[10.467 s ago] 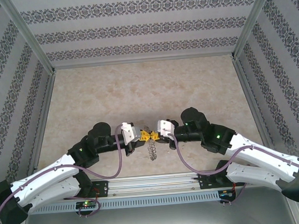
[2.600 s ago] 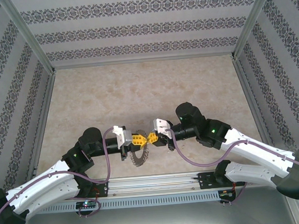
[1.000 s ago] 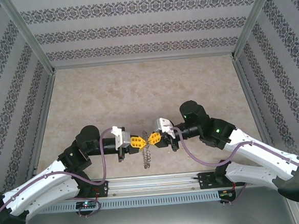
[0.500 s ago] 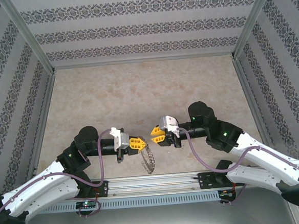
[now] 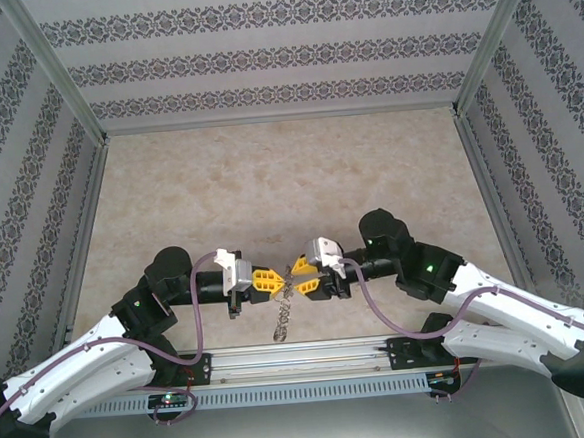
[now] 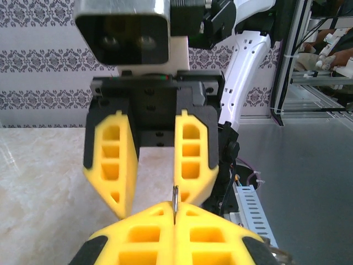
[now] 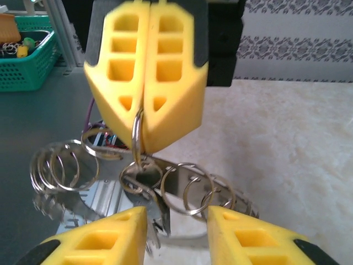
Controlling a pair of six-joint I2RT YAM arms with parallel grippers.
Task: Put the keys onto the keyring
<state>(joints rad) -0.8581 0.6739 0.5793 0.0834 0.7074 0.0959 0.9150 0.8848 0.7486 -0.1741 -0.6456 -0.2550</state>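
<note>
Keyring (image 5: pixel 283 310) hangs clamped in L gripper (image 5: pixel 278 282); R gripper (image 5: pixel 299 279) jaws apart, nothing held.

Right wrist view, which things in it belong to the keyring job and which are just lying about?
Job in hand:
- keyring, hanging by one of its wire loops
- left gripper, shut on that loop
- right gripper, open, facing the ring

Lying about:
- green basket of small items, upper left
</note>
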